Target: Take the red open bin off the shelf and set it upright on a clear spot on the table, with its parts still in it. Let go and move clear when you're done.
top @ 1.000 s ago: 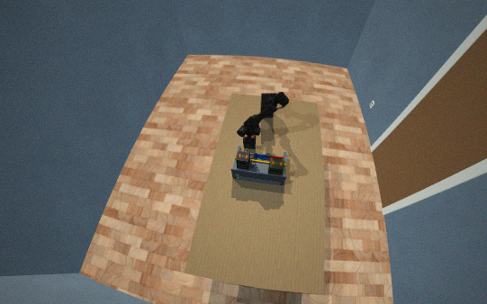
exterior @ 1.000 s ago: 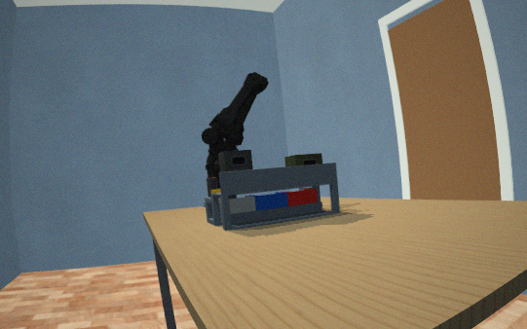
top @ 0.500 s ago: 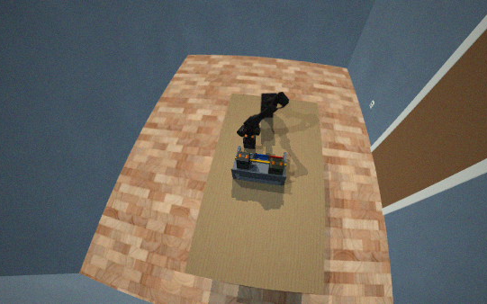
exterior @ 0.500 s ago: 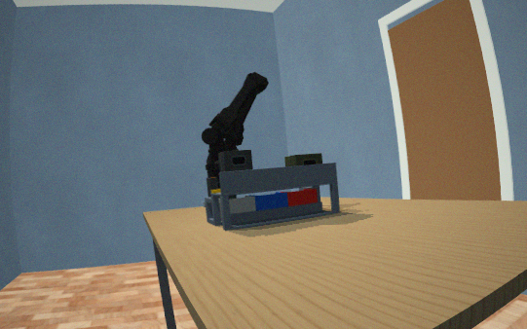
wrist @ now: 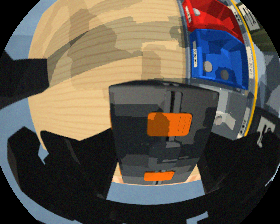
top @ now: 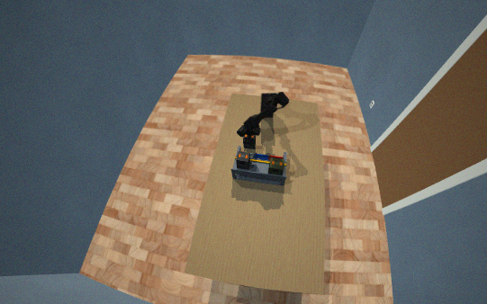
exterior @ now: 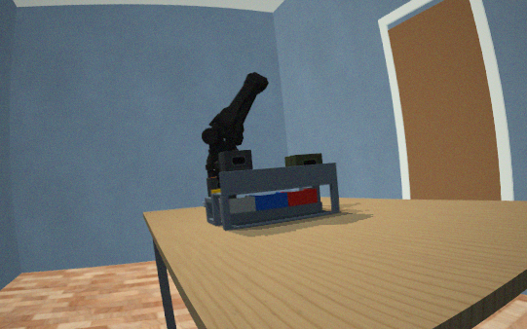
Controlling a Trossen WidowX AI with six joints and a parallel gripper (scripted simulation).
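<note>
Counter: pale tan wood grain [top: 261, 243] [exterior: 360, 253] [wrist: 91, 110]
Open bins: plain red [exterior: 303, 197] [wrist: 213, 15]; solid blue [exterior: 271, 201] [wrist: 218, 60]
Shelf frame: slate-grey [top: 258, 178] [exterior: 278, 180]
Block: dark grey, orange patches [wrist: 136, 150]
Floor: patchwork of peach and brown wood [top: 139, 180] [exterior: 68, 297]

beyond the wooden tabletop [top: 261, 234] [exterior: 360, 253] [wrist: 96, 95] i see blue walls [top: 85, 90] [exterior: 117, 97], a brown door [top: 450, 112] [exterior: 448, 107] at upper right, and patchwork flooring [top: 144, 180] [exterior: 78, 292].
</note>
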